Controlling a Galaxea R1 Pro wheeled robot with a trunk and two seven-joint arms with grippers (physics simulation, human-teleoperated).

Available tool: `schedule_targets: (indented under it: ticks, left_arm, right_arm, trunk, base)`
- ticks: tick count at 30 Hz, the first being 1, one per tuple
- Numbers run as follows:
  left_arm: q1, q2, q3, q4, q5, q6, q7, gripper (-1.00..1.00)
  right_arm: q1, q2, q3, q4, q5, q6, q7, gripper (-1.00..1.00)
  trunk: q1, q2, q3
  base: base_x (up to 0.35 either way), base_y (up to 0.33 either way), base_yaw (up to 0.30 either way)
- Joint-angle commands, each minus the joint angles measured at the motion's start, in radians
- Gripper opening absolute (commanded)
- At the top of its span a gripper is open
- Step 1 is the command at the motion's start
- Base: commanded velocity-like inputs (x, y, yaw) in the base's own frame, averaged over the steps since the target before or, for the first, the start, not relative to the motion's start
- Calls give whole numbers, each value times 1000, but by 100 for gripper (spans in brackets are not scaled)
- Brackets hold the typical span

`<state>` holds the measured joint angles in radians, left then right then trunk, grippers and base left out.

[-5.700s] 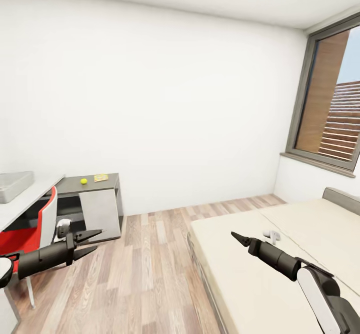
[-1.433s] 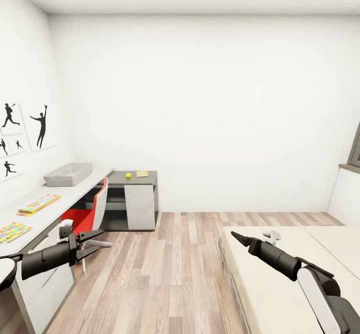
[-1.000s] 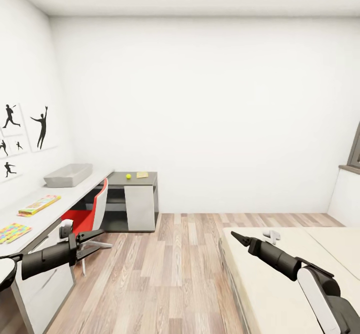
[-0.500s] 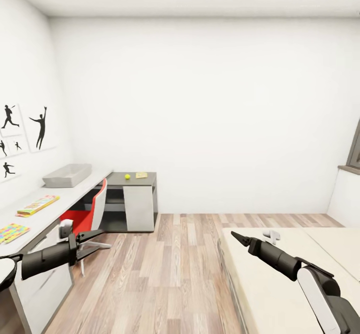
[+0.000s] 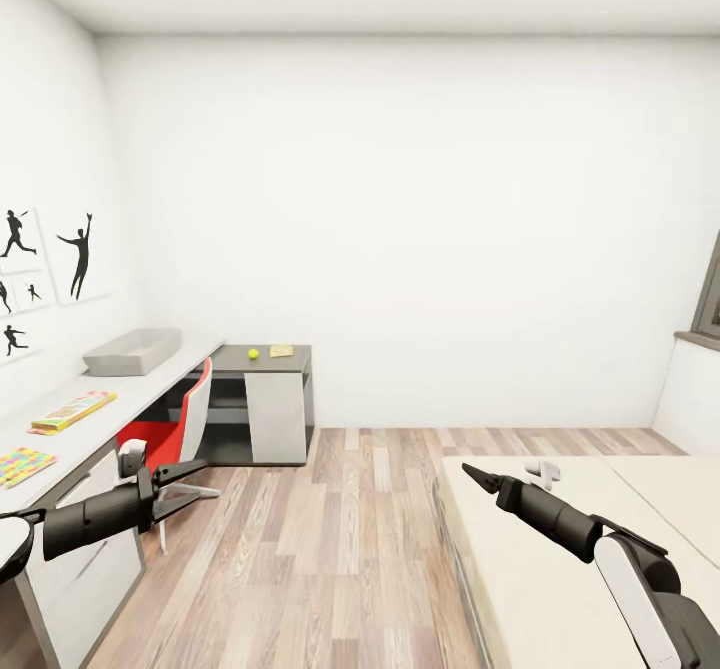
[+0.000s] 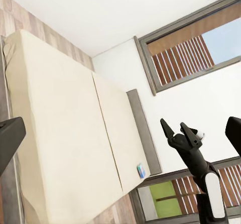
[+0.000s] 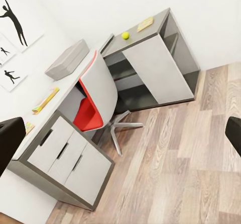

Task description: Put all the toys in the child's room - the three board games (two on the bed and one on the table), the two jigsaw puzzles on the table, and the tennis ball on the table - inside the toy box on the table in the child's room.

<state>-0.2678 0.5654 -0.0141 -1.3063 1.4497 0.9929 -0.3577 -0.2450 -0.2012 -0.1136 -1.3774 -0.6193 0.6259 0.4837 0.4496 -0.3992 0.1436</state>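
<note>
Head view shows the left gripper (image 5: 185, 484) and right gripper (image 5: 478, 476), both parted and empty, held forward for travel. The toy box (image 5: 132, 351) waits on the table (image 5: 85, 431).

Bright, even, soft render light fills the white-walled room, with faint shadow under the long white-topped desk (image 5: 95, 427), no glare, and slight wide-angle stretching at the edges.

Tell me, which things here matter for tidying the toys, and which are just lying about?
Job: toy box, tennis ball, jigsaw puzzle, board game on the table, small blue game on the bed.
Just there: red chair, wall pictures, window.
</note>
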Motion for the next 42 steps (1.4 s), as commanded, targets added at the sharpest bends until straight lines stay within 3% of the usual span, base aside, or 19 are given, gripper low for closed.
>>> schedule_targets:
  ticks: [1, 18, 42]
  left_arm:
    - [-1, 1, -1, 1, -5, 1, -7, 100]
    - [-1, -12, -1, 1, -5, 1, -7, 100]
    - [-1, -13, -1, 1, -8, 1, -7, 100]
  right_arm:
    - [0, 0, -1, 0, -5, 8, 1, 100]
    - [0, 0, -1, 0, -5, 8, 1, 100]
    - [0, -1, -1, 0, -5, 8, 1, 100]
  trunk:
    - [0, -1, 0]
    - [0, -1, 0]
    - [0, -1, 0]
  base:
    - [0, -3, 0]
    - [-20, -92, 0]
    - [-21, -6, 0]
